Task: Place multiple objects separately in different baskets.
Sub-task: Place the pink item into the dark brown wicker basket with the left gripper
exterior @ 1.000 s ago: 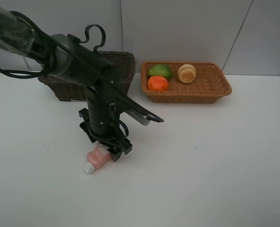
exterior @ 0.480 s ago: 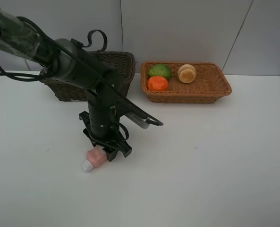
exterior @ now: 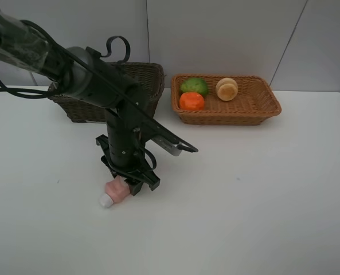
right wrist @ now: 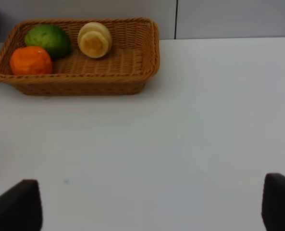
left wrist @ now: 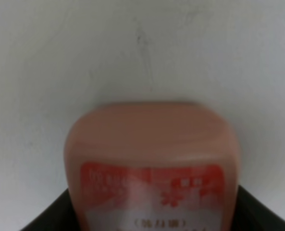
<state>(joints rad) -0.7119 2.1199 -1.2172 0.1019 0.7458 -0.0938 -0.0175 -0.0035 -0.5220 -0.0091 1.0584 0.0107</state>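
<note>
A white table (exterior: 261, 189) sits before a pale panelled wall. The left gripper (exterior: 131, 182) is pinched on the pink bottle (exterior: 115, 192), which lies on the table in front of the dark basket (exterior: 149, 77). To that basket's right, the light basket (exterior: 256, 106) already holds an orange (exterior: 191, 101), a green fruit (exterior: 194, 86) and a pale round piece (exterior: 227, 89). The bottle still needs basketing. The right gripper (right wrist: 152, 207) is spread and empty.

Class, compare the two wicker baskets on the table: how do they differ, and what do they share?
The dark brown basket is deeper; the light orange-brown basket is shallower. The dark one sits at back left, partly hidden by the arm; the light one stands right, in full view, holding three items. Both are rectangular and woven.
</note>
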